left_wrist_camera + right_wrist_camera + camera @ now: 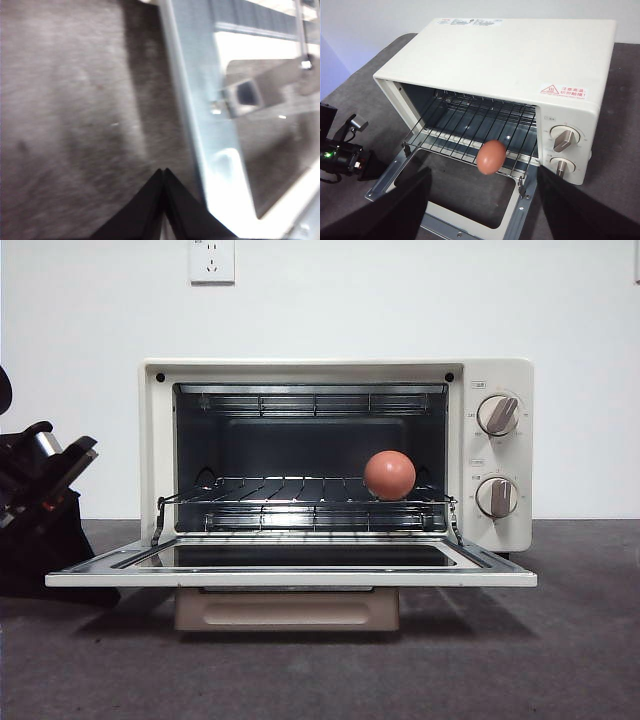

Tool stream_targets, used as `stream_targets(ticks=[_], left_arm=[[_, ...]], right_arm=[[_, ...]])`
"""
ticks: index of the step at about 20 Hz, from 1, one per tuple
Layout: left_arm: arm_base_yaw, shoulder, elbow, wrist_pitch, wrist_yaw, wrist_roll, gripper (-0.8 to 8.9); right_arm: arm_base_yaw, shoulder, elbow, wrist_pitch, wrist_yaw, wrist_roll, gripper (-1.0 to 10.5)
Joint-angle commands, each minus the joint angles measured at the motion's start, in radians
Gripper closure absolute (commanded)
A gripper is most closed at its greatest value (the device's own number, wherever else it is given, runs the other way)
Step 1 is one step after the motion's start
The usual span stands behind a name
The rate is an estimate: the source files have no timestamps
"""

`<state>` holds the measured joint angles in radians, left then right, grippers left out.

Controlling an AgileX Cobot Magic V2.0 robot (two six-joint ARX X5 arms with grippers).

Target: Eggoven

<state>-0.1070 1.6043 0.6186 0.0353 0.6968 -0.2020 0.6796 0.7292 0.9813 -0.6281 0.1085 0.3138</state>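
Observation:
The cream toaster oven [505,455] stands in the middle with its glass door [290,578] folded down flat. The reddish-brown egg [390,475] rests on the wire rack [270,490], on its right side near the front edge; it also shows in the right wrist view [491,156]. My left gripper [163,172] is shut and empty, low over the table beside the door's left edge [200,115]; in the front view it is the dark arm at the left [50,475]. My right gripper [485,181] is open and empty, high in front of the oven [520,60], looking down on the egg.
Two knobs [498,415] sit on the oven's right panel. The beige handle [287,610] hangs under the open door. A wall socket [212,260] is on the white wall behind. Dark grey table [560,660] lies all around.

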Motion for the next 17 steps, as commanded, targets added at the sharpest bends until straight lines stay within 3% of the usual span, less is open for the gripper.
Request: stream_targets(ticks=[1,4,8,17], left_arm=[[-0.002,0.017,0.005,0.018,0.061,-0.001,8.07],[-0.002,0.017,0.005,0.041,0.136,-0.006,8.07],[0.008,0.017,0.005,0.126,0.196,-0.077,8.07],[0.052,0.017,0.027,0.573,0.224,-0.393,8.07]], right_arm=[[0.006,0.007,0.016,0.006,0.005,-0.008,6.0],[0.005,0.007,0.016,0.006,0.016,-0.008,6.0],[0.005,0.007,0.016,0.006,0.016,-0.008,6.0],[0.005,0.007,0.016,0.005,0.016,-0.007,6.0]])
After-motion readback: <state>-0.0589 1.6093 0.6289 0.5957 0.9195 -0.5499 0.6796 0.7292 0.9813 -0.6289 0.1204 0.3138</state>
